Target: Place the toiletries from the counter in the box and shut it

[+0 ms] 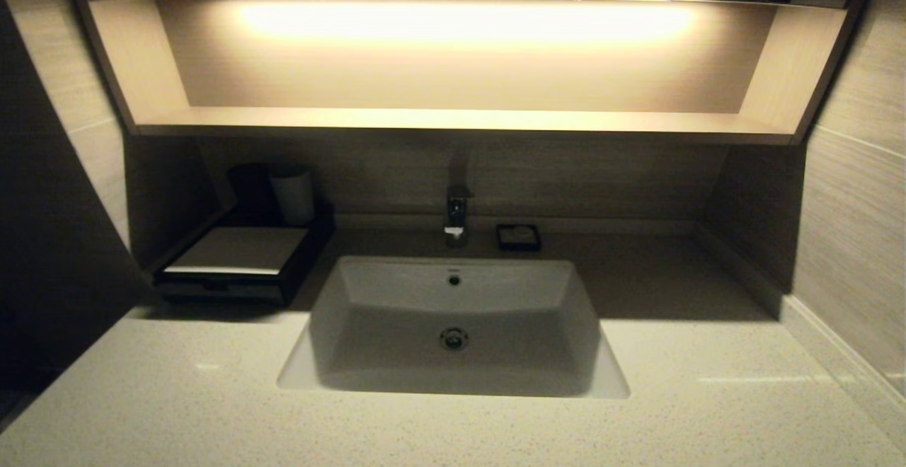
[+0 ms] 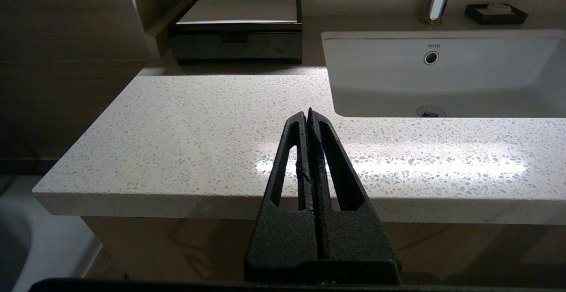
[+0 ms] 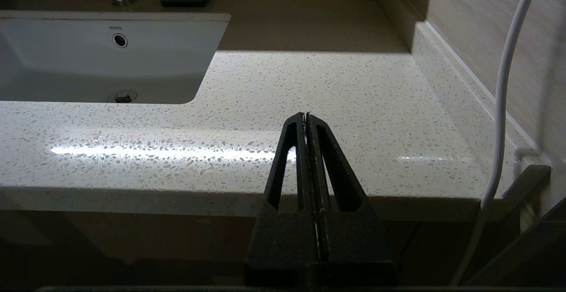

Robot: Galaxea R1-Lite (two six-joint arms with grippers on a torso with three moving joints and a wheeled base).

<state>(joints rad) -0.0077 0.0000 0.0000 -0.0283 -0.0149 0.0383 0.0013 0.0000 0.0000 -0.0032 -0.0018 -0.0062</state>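
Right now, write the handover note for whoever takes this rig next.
Left tool: shut, empty, parked short of the counter's front edge, left of the sink.
Right tool: shut, empty, parked at the front edge, right of the sink.
Box: back left corner of the counter, lid down. Two cups stand behind it; a soap dish sits by the faucet.
Done: no loose toiletries show on the open counter, and the box looks closed.
Left: confirm the lid is fully shut; its contents cannot be seen.
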